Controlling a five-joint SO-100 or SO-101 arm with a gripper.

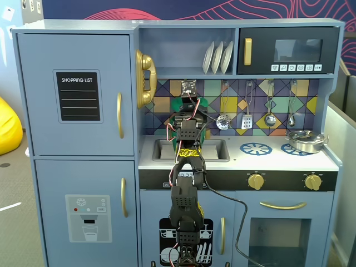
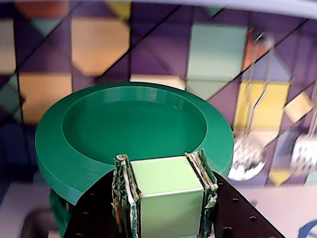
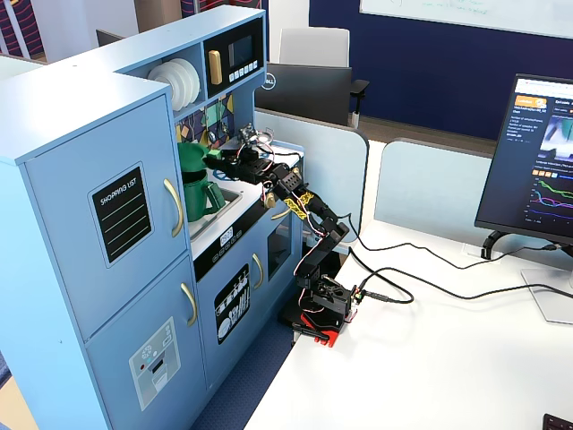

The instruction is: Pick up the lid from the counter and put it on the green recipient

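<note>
Holding the lid [image 2: 133, 134] clenched by its tab, our gripper [image 2: 166, 198] hovers over the green recipient [image 3: 199, 188]; seating apparently remains.

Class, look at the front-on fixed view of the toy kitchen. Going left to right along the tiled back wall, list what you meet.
Gold telephone handset → gripper holding the green lid → slotted spoon → spatula → ladle → last hanging utensil.

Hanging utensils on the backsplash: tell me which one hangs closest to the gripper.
The slotted spoon, hanging just right of the gripper in a fixed view; the spatula and two ladles hang farther right.
</note>
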